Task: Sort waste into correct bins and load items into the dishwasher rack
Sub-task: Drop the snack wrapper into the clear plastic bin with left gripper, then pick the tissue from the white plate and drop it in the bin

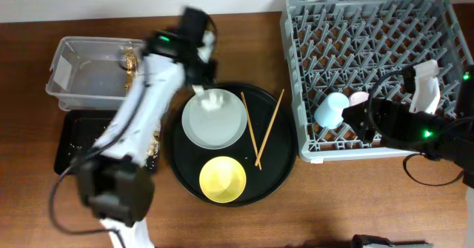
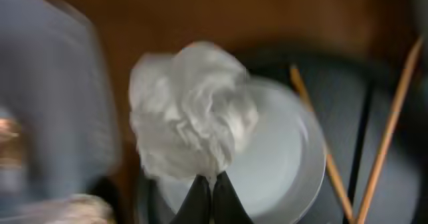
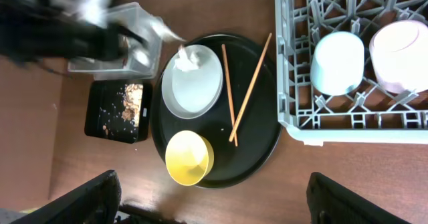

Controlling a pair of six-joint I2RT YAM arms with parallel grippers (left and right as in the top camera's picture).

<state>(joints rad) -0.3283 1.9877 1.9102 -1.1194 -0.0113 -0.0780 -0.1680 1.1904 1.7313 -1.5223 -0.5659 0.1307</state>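
Note:
My left gripper (image 2: 210, 184) is shut on the crumpled white tissue (image 2: 190, 117) over the far edge of the grey-green plate (image 2: 281, 164). Overhead, the tissue (image 1: 213, 100) is on or just above the plate (image 1: 215, 122). Two chopsticks (image 1: 259, 129) and the yellow bowl (image 1: 222, 179) lie on the round black tray. The light blue cup (image 1: 331, 109) and the pink cup (image 1: 358, 98) sit in the grey rack (image 1: 370, 26). My right gripper (image 3: 214, 210) is open and empty, over the rack's front part.
The clear tub (image 1: 81, 74) at the far left holds the brown-gold wrapper (image 1: 131, 59). The shallow black tray (image 1: 74, 141) in front of it holds crumbly food scraps (image 3: 130, 100). The round black tray (image 1: 274, 159) lies between the bins and the rack.

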